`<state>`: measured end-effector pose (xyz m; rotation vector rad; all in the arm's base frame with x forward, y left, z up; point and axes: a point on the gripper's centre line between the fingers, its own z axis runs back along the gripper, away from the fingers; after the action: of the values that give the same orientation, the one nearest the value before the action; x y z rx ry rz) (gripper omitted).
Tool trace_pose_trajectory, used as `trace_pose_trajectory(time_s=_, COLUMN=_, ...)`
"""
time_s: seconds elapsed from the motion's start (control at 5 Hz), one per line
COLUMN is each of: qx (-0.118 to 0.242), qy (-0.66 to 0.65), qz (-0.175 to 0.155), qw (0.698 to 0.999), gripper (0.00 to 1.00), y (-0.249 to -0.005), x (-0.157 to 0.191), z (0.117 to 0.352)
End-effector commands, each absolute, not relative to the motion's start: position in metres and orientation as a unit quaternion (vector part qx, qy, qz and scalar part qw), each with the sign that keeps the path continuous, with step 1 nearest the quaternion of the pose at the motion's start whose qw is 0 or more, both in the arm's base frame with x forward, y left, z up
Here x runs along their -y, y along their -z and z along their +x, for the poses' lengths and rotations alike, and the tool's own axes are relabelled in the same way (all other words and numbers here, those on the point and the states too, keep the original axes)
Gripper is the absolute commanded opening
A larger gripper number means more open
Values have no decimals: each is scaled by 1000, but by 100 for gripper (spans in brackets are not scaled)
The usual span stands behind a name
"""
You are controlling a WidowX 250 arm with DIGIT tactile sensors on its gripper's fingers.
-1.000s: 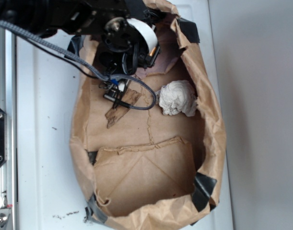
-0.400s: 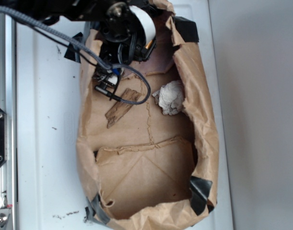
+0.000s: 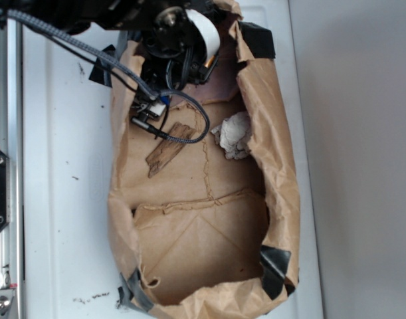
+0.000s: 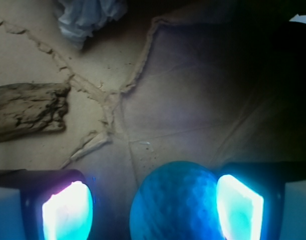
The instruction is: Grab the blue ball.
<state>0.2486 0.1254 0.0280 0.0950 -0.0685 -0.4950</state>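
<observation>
Two glowing pads (image 4: 67,210) frame our wrist view, and we see the gripper (image 4: 153,210) spread apart, not clamped on anything. Between them sits the blue ball (image 4: 175,202), pressed close against the right-hand pad with a gap on the other side. Beyond it lies the creased brown paper floor of the bag (image 3: 282,166). Farther off we see a piece of bark (image 4: 27,111), and farthest, the crumpled white paper wad (image 4: 87,17) near the bag's wall.
</observation>
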Motion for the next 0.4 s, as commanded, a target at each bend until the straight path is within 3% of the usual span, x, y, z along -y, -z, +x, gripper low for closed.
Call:
trace_pose_trajectory(time_s=0.0, qx=37, qy=222, qz=136, qw=965, gripper=100, y=-15, x=-135, z=261)
trace_pose_trajectory(time_s=0.2, qx=50, qy=208, qz=132, qw=968, gripper=0, y=-16, x=-134, z=262)
